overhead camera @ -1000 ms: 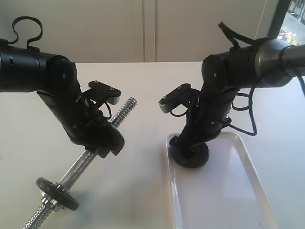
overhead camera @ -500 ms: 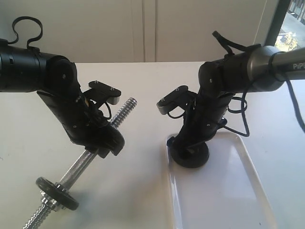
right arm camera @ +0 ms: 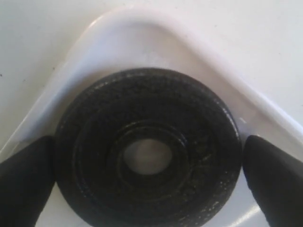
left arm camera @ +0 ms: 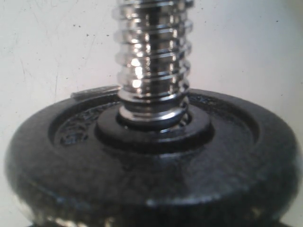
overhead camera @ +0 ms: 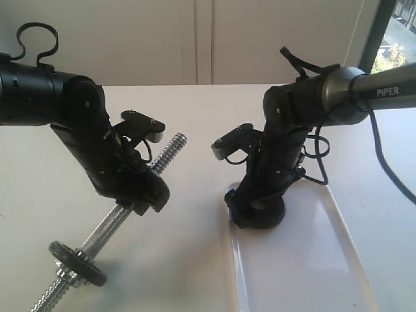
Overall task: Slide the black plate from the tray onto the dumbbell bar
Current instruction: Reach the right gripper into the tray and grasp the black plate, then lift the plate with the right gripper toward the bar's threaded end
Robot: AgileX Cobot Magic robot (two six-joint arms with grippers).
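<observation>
The black plate (right arm camera: 199,118) lies flat in the far-left corner of the white tray (right arm camera: 142,21), its central hole showing. My right gripper (right arm camera: 149,189) is open and straddles it: one finger touches the plate's rim, the other finger (right arm camera: 272,175) stands a sliver off it. In the exterior view the plate (overhead camera: 270,219) shows under that gripper (overhead camera: 257,208) on the tray (overhead camera: 312,266). My left gripper (overhead camera: 140,194) is shut on the dumbbell bar (overhead camera: 104,227), which slants up to a bare threaded end (overhead camera: 170,148). The bar (left arm camera: 152,61) carries a fitted black disc (left arm camera: 142,165).
The bar's fitted disc (overhead camera: 78,263) and a nut rest low at the table's front left. A white wall runs behind the white table (overhead camera: 195,110). The tray stretches toward the front right, with its rim beside the plate.
The right arm has leaned and shifted slightly left over the tray corner, its gripper coming down around the plate. The left arm and bar have not moved.
</observation>
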